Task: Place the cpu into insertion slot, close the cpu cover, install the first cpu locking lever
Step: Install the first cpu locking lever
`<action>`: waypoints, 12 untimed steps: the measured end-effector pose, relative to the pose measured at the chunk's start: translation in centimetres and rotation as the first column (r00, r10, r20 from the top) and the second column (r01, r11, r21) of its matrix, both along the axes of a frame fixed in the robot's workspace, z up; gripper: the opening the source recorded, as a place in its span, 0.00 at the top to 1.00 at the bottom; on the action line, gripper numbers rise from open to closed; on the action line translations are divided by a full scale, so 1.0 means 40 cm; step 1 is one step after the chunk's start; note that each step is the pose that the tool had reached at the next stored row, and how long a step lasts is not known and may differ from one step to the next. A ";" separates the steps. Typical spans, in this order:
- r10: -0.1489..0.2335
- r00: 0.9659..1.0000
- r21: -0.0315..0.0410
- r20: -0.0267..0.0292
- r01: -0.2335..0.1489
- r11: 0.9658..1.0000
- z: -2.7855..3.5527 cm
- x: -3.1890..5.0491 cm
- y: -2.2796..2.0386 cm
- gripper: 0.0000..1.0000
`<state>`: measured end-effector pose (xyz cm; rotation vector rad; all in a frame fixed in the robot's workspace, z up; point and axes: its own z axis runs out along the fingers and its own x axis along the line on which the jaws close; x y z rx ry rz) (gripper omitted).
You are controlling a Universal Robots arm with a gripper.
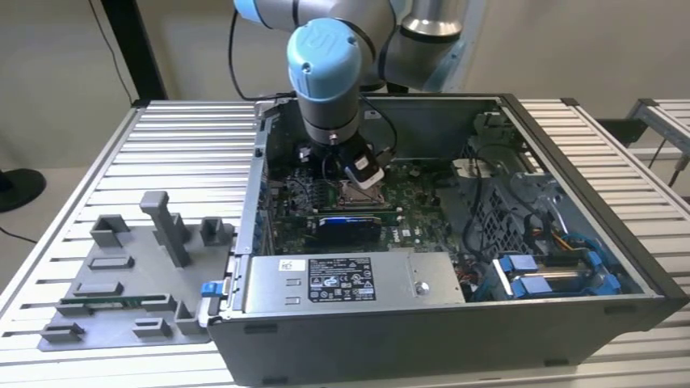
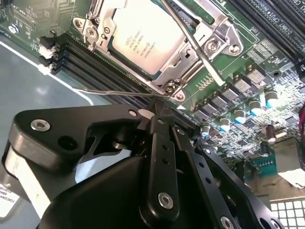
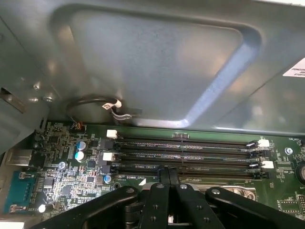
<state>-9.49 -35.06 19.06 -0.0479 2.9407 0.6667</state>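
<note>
Silvery cpu cover [image 2: 186, 62] shut over cpu [image 2: 145, 36] | step: locking lever [image 2: 114, 92] | claw [image 2: 155, 109] together beside it | likely needs pressing down

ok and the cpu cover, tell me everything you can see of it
In the second wrist view the cpu cover is a thin silvery metal frame lying flat and closed over the socket. Its square opening shows the cpu, silvery with print. Screws sit at its corners. A thin metal locking lever crosses one corner at a slant. A second thin lever runs along its near edge, by the shut end effector.
</note>
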 end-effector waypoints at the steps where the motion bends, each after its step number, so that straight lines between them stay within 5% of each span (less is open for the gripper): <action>1: 0.000 1.000 0.000 0.000 0.000 1.000 0.000 0.001 0.000 1.00; 12: 0.000 1.000 0.000 0.000 0.000 1.000 -0.003 0.017 0.000 1.00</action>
